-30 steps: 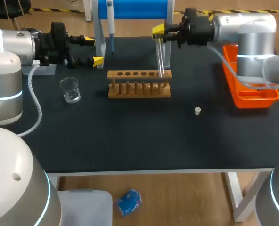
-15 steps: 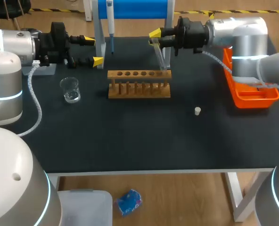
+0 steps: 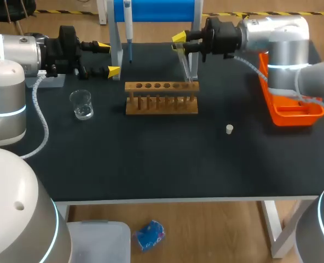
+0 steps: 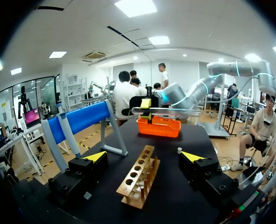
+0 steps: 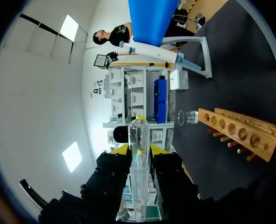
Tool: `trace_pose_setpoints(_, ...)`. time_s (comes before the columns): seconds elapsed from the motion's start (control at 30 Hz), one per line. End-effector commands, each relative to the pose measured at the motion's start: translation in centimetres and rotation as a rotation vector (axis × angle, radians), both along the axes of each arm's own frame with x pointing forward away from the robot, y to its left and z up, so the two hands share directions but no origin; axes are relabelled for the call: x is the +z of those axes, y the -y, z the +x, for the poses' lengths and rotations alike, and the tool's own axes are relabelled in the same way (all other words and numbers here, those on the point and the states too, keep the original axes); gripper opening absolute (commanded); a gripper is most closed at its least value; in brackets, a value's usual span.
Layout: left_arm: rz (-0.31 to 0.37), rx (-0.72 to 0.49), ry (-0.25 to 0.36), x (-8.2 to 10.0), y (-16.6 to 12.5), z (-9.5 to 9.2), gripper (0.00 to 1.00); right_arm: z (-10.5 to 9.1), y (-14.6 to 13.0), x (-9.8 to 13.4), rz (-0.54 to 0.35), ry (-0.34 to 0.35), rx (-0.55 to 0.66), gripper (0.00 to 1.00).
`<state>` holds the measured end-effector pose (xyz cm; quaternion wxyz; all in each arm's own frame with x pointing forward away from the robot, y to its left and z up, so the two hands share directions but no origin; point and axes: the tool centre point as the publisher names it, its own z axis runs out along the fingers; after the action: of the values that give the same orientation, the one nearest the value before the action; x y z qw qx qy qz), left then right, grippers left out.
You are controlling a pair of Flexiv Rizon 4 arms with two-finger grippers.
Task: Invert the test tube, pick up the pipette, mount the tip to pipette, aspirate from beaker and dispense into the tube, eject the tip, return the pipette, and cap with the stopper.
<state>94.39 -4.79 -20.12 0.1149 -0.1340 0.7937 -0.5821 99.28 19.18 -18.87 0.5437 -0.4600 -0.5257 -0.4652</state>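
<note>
Our right tool [image 3: 180, 43] is clamped on the test tube [image 3: 187, 67], its long axis tilted above the wooden rack [image 3: 161, 104]; our left tool [image 3: 108, 59] stands apart.

From above, the pipette [image 3: 127, 30] loses its top to the picture's edge, and the orange tray [image 3: 296, 114] is partly hidden behind the right arm [image 3: 277, 33]. The test tube [image 3: 186, 66] is clear glass, its lower end hard to trace by the rack [image 3: 161, 104]. The stopper [image 3: 229, 129] is too small to make out in shape; how full the beaker [image 3: 81, 104] is, I can't tell
</note>
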Motion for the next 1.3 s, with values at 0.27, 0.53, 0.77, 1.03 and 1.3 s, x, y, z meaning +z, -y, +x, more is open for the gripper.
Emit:
trace_pose_setpoints(0.27, -0.003, 0.001, 0.003, -0.1, 0.0, 0.0, 1.00, -0.2, 0.0, 0.1, -0.004, 0.002, -0.005, 0.00)
trace_pose_setpoints(0.53, 0.215, 0.020, 0.799, 2.9, 1.8, -1.4, 1.00, -0.2, 0.0, 0.1, -0.004, 0.002, -0.005, 0.00)
trace_pose_setpoints(0.77, 0.091, 0.031, 0.922, 3.2, 3.0, -2.7, 1.00, -0.2, 0.0, 0.1, -0.004, 0.002, -0.005, 0.00)
trace_pose_setpoints(1.03, 0.091, 0.031, 0.922, 3.2, 3.0, -2.7, 1.00, -0.2, 0.0, 0.1, -0.004, 0.002, -0.005, 0.00)
trace_pose_setpoints(1.3, 0.042, -0.047, 1.092, 3.9, 3.9, -2.6, 1.00, -0.2, 0.0, 0.1, -0.004, 0.002, -0.005, 0.00)
